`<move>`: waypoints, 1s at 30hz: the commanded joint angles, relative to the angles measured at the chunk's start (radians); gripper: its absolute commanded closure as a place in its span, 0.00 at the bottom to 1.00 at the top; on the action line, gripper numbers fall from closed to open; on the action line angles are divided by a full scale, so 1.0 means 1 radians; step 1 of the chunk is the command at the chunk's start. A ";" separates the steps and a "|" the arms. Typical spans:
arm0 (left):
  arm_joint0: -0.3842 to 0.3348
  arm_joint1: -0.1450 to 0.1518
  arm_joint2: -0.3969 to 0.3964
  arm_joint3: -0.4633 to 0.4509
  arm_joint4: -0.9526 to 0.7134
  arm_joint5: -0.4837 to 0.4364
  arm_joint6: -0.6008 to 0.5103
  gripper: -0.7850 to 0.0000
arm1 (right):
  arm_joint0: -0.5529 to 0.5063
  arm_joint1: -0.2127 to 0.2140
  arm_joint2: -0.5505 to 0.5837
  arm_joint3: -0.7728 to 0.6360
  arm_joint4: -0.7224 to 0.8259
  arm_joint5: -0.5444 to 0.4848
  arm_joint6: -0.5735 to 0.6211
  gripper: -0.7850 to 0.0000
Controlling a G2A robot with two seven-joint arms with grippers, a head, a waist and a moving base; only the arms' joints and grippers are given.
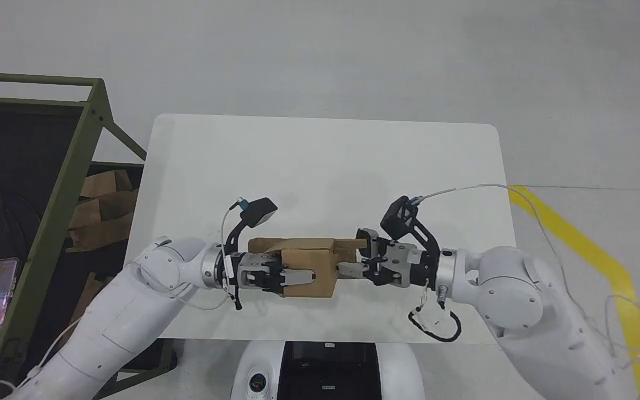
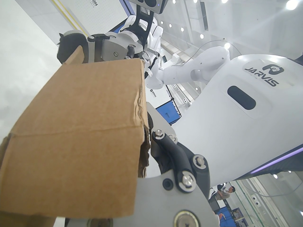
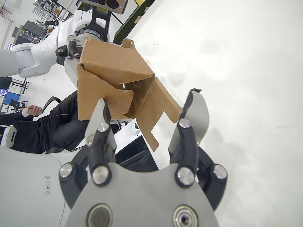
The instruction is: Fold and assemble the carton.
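The carton (image 1: 312, 262), partly folded with its end flaps hanging loose, is held above the white bench (image 1: 330, 160) near its front edge, between the two arms. The left pincer (image 1: 283, 274) is clamped on one end of the carton. The right pincer (image 3: 149, 98) stands at the opposite, open end with its fingers (image 3: 195, 105) spread wide and a loose flap lying between them.

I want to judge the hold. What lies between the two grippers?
Only the carton: in the top view it spans from the left gripper to the right gripper, whose open fingers flank it in the right wrist view.
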 commanded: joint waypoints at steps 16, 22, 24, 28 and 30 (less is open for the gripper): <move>-0.035 0.032 0.055 0.016 -0.024 -0.023 0.024 1.00 | 0.013 -0.001 -0.013 0.016 0.101 -0.075 0.026 0.60; -0.046 0.043 0.073 0.017 -0.036 -0.027 0.027 1.00 | 0.032 -0.004 -0.031 0.039 0.122 -0.094 0.029 0.63; -0.050 0.046 0.079 0.015 -0.043 -0.025 0.025 1.00 | 0.041 -0.005 -0.038 0.045 0.128 -0.097 0.031 0.66; -0.058 0.053 0.092 0.013 -0.050 -0.024 0.024 1.00 | 0.059 -0.008 -0.053 0.056 0.137 -0.109 0.033 0.72; -0.063 0.057 0.099 0.012 -0.051 -0.023 0.023 1.00 | 0.066 -0.009 -0.061 0.060 0.142 -0.114 0.032 0.78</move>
